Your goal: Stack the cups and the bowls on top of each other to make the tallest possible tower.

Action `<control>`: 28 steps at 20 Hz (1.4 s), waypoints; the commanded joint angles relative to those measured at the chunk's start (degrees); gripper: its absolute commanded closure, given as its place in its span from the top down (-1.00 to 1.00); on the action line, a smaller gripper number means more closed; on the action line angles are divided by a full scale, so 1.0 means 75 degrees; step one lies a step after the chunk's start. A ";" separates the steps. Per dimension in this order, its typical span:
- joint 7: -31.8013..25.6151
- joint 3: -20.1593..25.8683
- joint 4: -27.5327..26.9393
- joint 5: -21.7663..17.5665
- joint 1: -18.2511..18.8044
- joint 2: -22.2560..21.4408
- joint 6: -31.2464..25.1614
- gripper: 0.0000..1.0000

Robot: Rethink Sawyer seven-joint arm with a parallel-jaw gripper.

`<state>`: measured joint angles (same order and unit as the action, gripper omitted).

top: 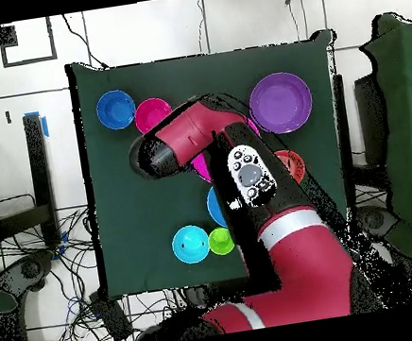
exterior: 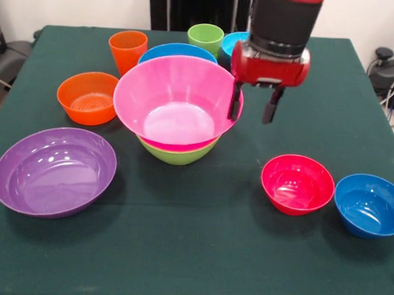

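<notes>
Dark green cloth covers the desk [exterior: 200, 251], and mid-frame the pink bowl [exterior: 176, 101] sits tilted in the lime bowl [exterior: 177, 153], my tower's start. My hand [exterior: 253, 105] hangs at its right rim, fingers apart, one finger over the rim's edge and the other outside, so it grips nothing; I judge it placed to pinch the rim. Behind the stack lies a large blue bowl [exterior: 176, 51]. Upper left stand the orange cup [exterior: 128, 49] and orange bowl [exterior: 87, 97]; the green cup [exterior: 205, 38] is at top centre. The purple bowl [exterior: 54, 171] waits lower left, the red bowl [exterior: 297, 183] and a small blue bowl [exterior: 368, 205] lower right, all spread for reaching.
</notes>
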<state>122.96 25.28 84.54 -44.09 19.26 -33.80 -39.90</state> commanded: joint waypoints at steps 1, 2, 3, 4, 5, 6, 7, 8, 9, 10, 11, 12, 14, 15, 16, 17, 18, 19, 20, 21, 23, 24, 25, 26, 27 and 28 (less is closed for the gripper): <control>0.0365 -0.0395 -0.0794 0.0141 0.0421 0.0902 0.0239 1.00; 0.0330 -0.0395 -0.0828 0.0150 0.0415 0.0959 0.0242 1.00; 0.0342 -0.0423 -0.0885 0.0138 0.0369 0.1007 0.0225 1.00; 0.0353 -0.0452 -0.0941 0.0126 0.0323 0.1055 0.0208 1.00; 0.0329 -0.0470 -0.1005 0.0064 0.0297 0.1109 0.0253 1.00; 0.0330 -0.0450 -0.1022 0.0122 0.0332 0.1174 0.0267 1.00; 0.0331 -0.0429 -0.1038 0.0180 0.0368 0.1240 0.0281 1.00; 0.0329 -0.0473 -0.1085 0.0101 0.0314 0.1243 0.0311 1.00; 0.0351 -0.0502 -0.1086 0.0089 0.0297 0.1268 0.0344 1.00; 0.0372 -0.0531 -0.1087 0.0077 0.0279 0.1293 0.0376 1.00; 0.0390 -0.0579 -0.1118 0.0019 0.0240 0.1319 0.0429 1.00; 0.0407 -0.0628 -0.1148 -0.0039 0.0201 0.1345 0.0482 1.00; 0.0469 -0.0764 -0.1201 -0.0177 0.0119 0.1371 0.0622 1.00; 0.0573 -0.0886 -0.1218 -0.0285 0.0027 0.1348 0.0720 1.00; 0.0640 -0.0969 -0.1218 -0.0335 -0.0015 0.1362 0.0821 1.00; 0.0646 -0.1008 -0.1207 -0.0314 -0.0019 0.1393 0.0892 1.00; 0.0652 -0.1048 -0.1197 -0.0293 -0.0024 0.1423 0.0963 1.00; 0.0529 -0.0934 -0.1079 -0.0145 0.0129 0.1484 0.1118 1.00; 0.0304 -0.0739 -0.0908 0.0029 0.0352 0.1509 0.1260 1.00; 0.0200 -0.0645 -0.0735 0.0177 0.0470 0.1443 0.1262 1.00; 0.0047 -0.0519 -0.0448 0.0381 0.0598 0.1259 0.1164 1.00; 0.0060 -0.0533 -0.0339 0.0425 0.0576 0.1124 0.1139 1.00; 0.0029 -0.0537 -0.0248 0.0474 0.0563 0.0992 0.1076 1.00; 0.0009 -0.0566 -0.0268 0.0533 0.0491 0.0882 0.0915 1.00; -0.0015 -0.0632 -0.0313 0.0477 0.0419 0.0847 0.0899 1.00; 0.0036 -0.0731 -0.0352 0.0383 0.0323 0.0825 0.0960 1.00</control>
<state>122.96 20.42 79.82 -40.93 22.20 -26.62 -34.87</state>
